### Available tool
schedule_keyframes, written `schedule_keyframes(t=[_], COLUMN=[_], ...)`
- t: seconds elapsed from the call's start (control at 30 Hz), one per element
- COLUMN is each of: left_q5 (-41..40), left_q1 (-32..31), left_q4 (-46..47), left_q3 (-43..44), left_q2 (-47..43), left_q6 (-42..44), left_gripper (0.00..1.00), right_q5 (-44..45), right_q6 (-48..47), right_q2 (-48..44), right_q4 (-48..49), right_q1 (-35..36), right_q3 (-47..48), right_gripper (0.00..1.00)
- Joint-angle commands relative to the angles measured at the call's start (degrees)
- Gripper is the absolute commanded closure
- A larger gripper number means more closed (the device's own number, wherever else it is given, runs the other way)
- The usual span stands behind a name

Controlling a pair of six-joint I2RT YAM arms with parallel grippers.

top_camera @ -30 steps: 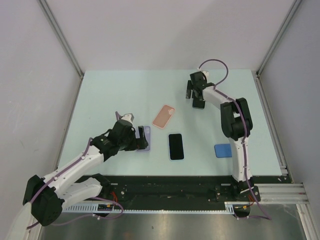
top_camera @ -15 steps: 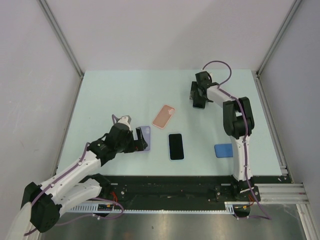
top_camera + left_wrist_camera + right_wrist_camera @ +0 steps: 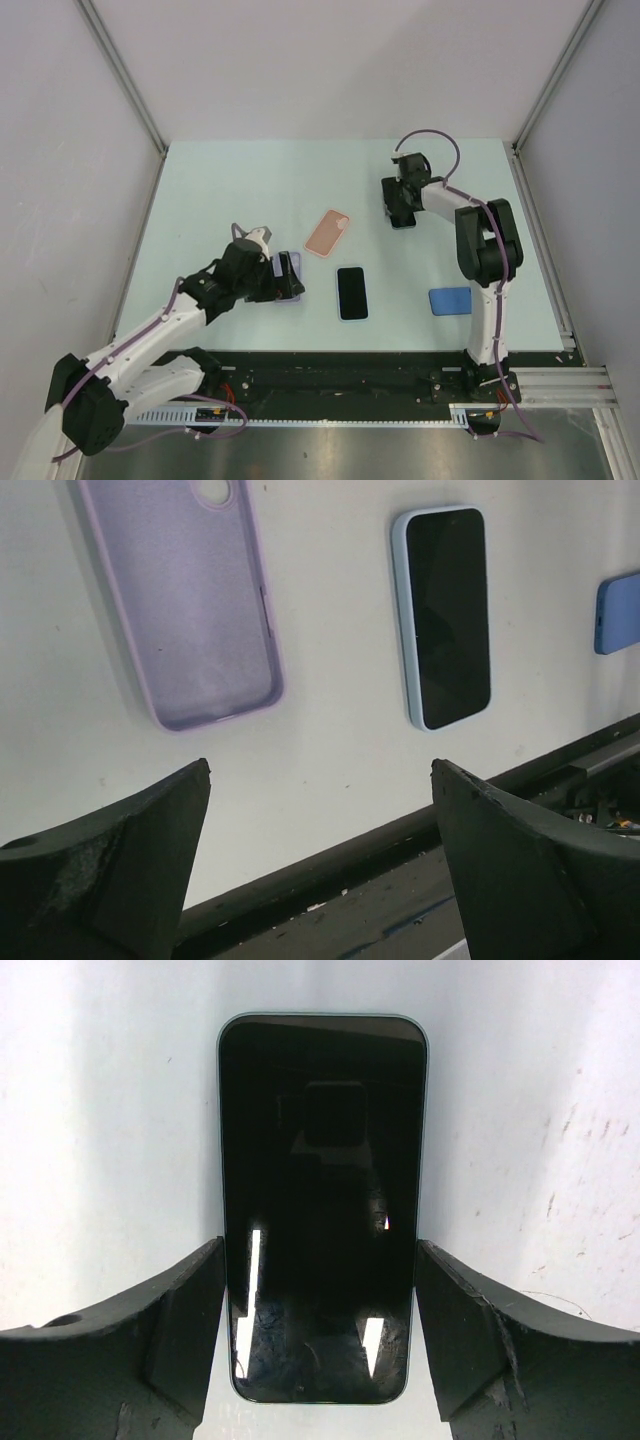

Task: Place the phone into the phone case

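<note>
A black phone (image 3: 320, 1160) lies screen up at the back right of the table. My right gripper (image 3: 318, 1250) straddles its near end, with both fingers against its long sides; in the top view this gripper (image 3: 402, 212) covers most of it. An empty lilac case (image 3: 190, 600) lies open side up at the front left. My left gripper (image 3: 320, 770) is open and empty, hovering just above the case (image 3: 294, 296). A second phone with a light blue rim (image 3: 351, 292) lies at front centre and shows in the left wrist view (image 3: 447, 615).
A pink case (image 3: 328, 232) lies mid-table. A blue case (image 3: 450, 300) lies at the front right, beside the right arm. The table's black front edge (image 3: 330, 860) runs just below the left gripper. Grey walls enclose the table.
My right gripper has shifted a little nearer, settling over the black phone. My left gripper backed off slightly and has returned over the lilac case.
</note>
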Motion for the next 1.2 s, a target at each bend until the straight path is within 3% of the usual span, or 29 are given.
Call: schedule_keyframes(t=[0.0, 0.17, 0.4, 0.63, 1.17], left_q5=[2.58, 5.12, 11.45, 17.34, 26.65], left_q1=[0.42, 4.10, 8.77, 9.48, 9.56], left_q4=[0.03, -0.33, 0.29, -0.50, 2.13], left_q3=[4.04, 8.08, 20.29, 33.47, 45.44], left_q2=[0.63, 4.48, 14.40, 28.38, 48.35], left_q6=[-0.17, 0.62, 4.13, 6.07, 7.57], left_gripper=[0.05, 0.08, 0.13, 0.17, 0.21], right_q5=[-6.70, -13.75, -14.03, -13.23, -15.25], right_q6=[-7.11, -9.83, -10.97, -11.68, -9.31], right_q2=[-5.48, -8.82, -15.07, -17.79, -28.07], right_q4=[1.00, 0.65, 4.95, 7.24, 15.24], right_q1=[0.25, 0.86, 3.58, 6.40, 7.98], right_q3=[-2.46, -5.80, -15.55, -20.48, -31.64], right_gripper=[0.55, 0.59, 0.60, 0.63, 0.70])
